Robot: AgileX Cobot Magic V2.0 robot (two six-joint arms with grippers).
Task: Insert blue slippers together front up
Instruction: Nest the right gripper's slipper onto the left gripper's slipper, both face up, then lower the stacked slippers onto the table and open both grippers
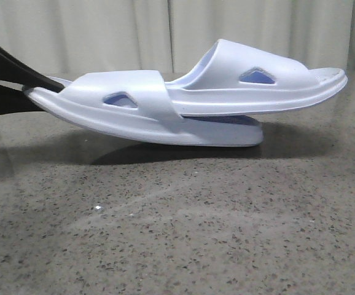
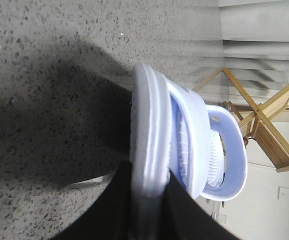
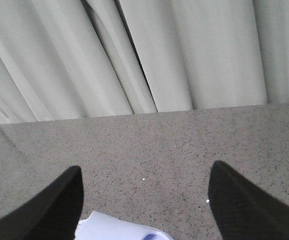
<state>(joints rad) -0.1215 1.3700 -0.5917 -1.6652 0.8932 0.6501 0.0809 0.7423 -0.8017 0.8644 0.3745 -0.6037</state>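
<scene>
Two blue slippers [image 1: 190, 104] are nested on the speckled grey table [image 1: 183, 233] in the front view: one slipper [image 1: 134, 114] lies lower, its far end flat on the table at about 4 o'clock of the pair and its near end lifted off the surface toward 9 o'clock, while the second slipper [image 1: 257, 83] is pushed in under the first one's strap and juts out toward 3 o'clock, clear of the table. Both straps face up, and each shows one triangular cut-out on its side — two cut-outs counted. The left gripper [image 1: 33, 86] comes in from 9 o'clock; its two black fingers [image 1: 11, 61] are closed on the raised end of the lower slipper, one above and one below the sole. The left wrist view shows the same hold, the sole edge pinched between the two dark fingers [image 2: 109, 210], with only a small ribbed patch of one slipper's footbed showing farther off. In the right wrist view the right gripper [image 3: 144, 200] has its two fingers [image 3: 54, 205] spread wide with nothing between them, hanging over the table; a pale corner of one slipper [image 3: 114, 227] shows at 6 o'clock, just beside the fingers, though whether they touch it cannot be told. Pale pleated curtains [image 3: 149, 50] hang behind the table.
</scene>
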